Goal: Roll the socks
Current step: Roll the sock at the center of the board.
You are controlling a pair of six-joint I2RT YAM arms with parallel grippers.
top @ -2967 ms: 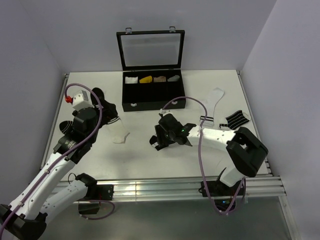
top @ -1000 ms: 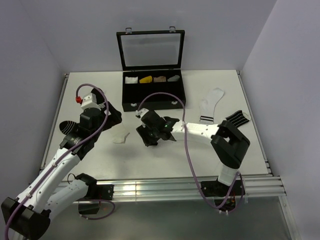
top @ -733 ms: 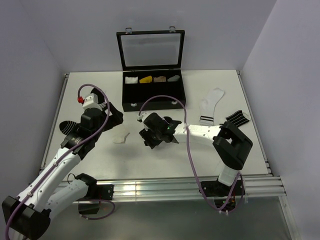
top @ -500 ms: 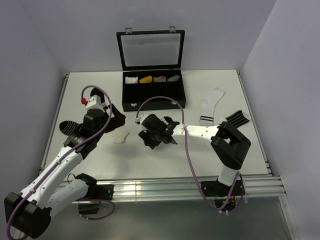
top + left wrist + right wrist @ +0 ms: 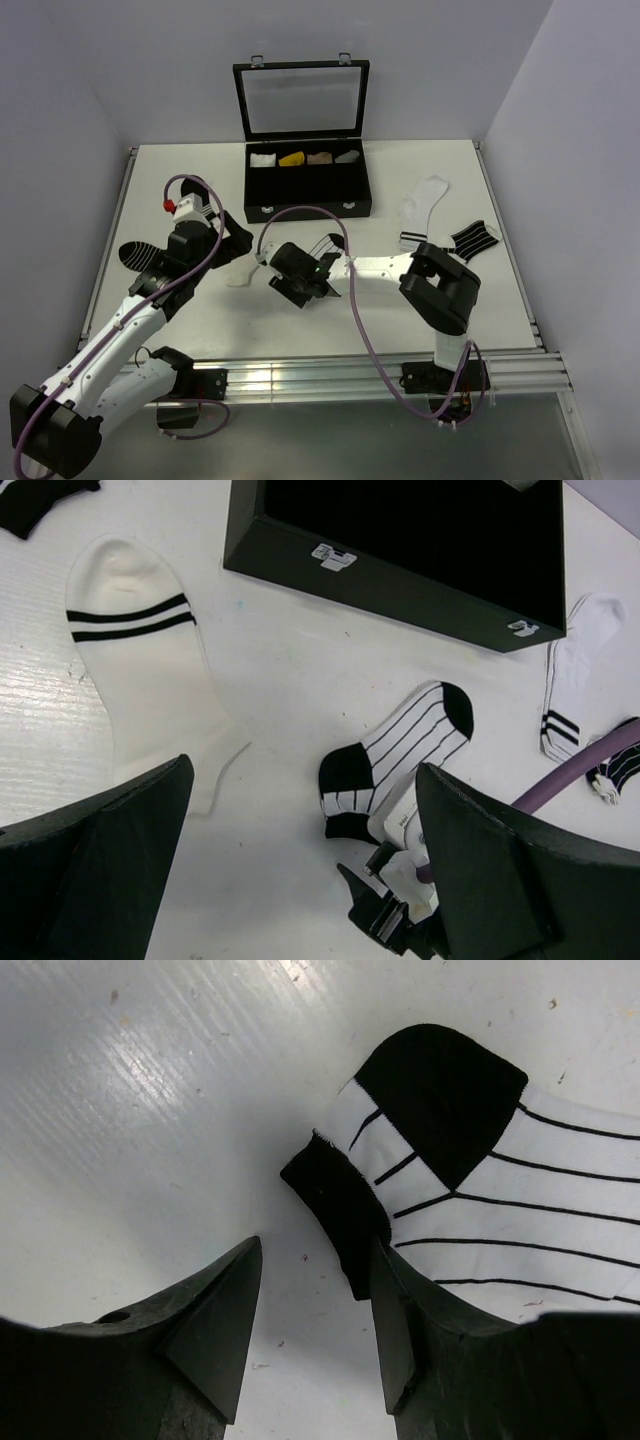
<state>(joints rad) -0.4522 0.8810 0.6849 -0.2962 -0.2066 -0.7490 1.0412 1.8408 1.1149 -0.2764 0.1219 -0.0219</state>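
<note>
The striped sock, white with thin black lines, lies flat mid-table and shows again in the left wrist view. Its black cuff touches the inner side of one finger of my right gripper. That gripper is open and low over the table, with the edge of the cuff and bare table between its jaws. The plain sock with two black cuff bands lies flat to the left. My left gripper hangs wide open above it, holding nothing.
A black case with its lid raised stands at the back, with small rolled bundles in its far compartments. A cream sock and a black striped sock lie at the right. Another black sock lies at the left.
My right gripper has slid left across the table to the striped sock's cuff, and its jaws have narrowed. The left gripper has shifted slightly right, staying wide open.
</note>
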